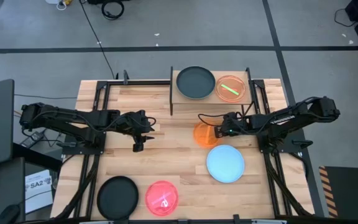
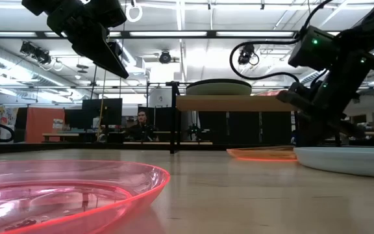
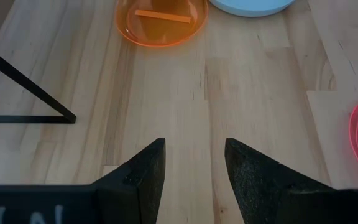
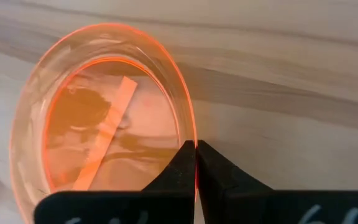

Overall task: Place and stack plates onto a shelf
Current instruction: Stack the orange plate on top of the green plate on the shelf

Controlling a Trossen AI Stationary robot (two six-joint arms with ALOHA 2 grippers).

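Right gripper (image 4: 196,163) pinched shut on orange plate (image 4: 104,118) rim, thin edge giving grip for lift to shelf (image 1: 210,99). Left gripper (image 3: 194,168) waited open above table (image 1: 160,162).

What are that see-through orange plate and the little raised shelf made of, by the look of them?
The orange plate, its rim pinched by the right gripper, looks like thin translucent plastic: the wood grain shows through it and its edge glows. The shelf seems to be a light, matte wooden board on thin black legs, probably metal.
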